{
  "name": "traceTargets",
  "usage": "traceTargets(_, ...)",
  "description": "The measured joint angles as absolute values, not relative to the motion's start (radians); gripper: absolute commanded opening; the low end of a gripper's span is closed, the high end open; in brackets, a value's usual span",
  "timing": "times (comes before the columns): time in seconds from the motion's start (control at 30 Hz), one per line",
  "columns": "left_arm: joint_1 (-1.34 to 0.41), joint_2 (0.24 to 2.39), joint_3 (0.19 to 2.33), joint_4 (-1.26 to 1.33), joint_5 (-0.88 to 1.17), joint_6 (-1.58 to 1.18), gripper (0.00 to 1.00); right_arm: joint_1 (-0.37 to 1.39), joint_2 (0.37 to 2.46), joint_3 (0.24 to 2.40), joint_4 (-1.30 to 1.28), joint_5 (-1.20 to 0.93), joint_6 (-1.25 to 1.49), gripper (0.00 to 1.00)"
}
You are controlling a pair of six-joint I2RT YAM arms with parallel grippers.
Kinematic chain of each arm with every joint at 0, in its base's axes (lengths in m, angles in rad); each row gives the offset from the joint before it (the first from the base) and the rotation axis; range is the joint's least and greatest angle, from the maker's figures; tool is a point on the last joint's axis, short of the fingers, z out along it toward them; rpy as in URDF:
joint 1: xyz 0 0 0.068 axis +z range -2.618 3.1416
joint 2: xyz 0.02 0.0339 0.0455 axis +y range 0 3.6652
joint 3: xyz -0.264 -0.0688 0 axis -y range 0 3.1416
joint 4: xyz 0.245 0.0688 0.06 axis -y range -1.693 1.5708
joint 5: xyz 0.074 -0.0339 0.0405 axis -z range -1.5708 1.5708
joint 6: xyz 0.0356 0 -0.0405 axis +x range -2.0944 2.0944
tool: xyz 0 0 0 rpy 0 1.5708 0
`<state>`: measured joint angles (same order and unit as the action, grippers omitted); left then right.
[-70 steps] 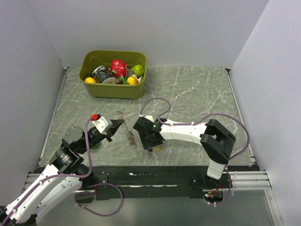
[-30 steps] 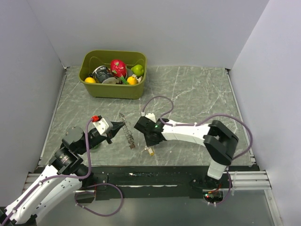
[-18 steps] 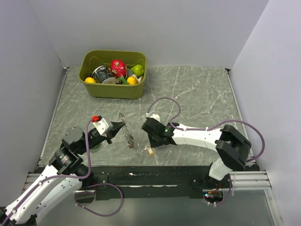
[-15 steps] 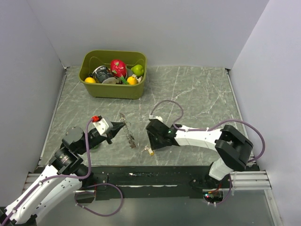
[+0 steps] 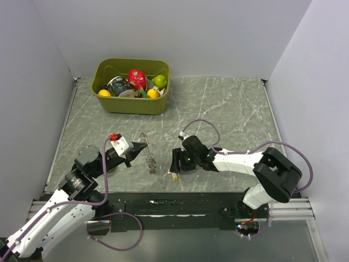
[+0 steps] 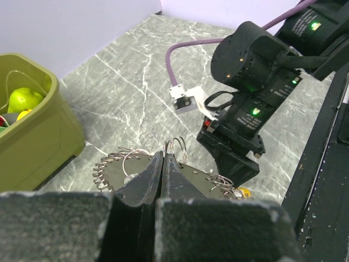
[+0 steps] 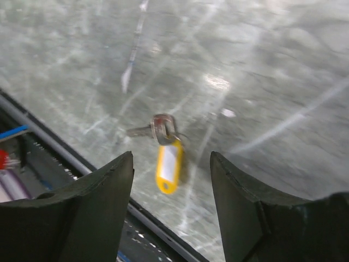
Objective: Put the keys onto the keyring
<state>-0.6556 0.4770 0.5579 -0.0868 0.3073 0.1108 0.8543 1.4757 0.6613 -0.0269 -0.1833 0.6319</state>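
Note:
My left gripper (image 5: 137,148) is shut on the keyring (image 5: 149,156), a grey piece edged with thin wire loops, and holds it well above the table. In the left wrist view the jaws (image 6: 163,157) pinch its middle, and the keyring (image 6: 215,181) spreads to both sides. A silver key with a yellow tag (image 5: 174,176) lies on the table near the front edge. My right gripper (image 5: 175,165) is open and empty right behind it. In the right wrist view the key and its tag (image 7: 167,162) lie between the spread fingers (image 7: 109,191). No black key shows.
A green bin (image 5: 131,108) holding fruit and a cup stands at the back left. The table's black front rail (image 5: 191,199) runs just in front of the key. The right arm's purple cable (image 5: 199,124) loops above the table's middle.
The right arm has turned its gripper almost on the spot, with the yellow-tagged key on the table in front of its open fingers. The left gripper has kept hold of the keyring, almost still.

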Motion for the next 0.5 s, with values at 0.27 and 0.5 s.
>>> traceTargets(0.27,-0.656,0.482,0.558,-0.087,0.317,0.111,0.01,0.84,1.541,0.659,0.052,-0.244,0.648,0.51)
traceTargets(0.5,-0.656,0.482,0.558,-0.086,0.318,0.111,0.01,0.832,1.56,0.651,0.093,-0.258,0.657,0.33)
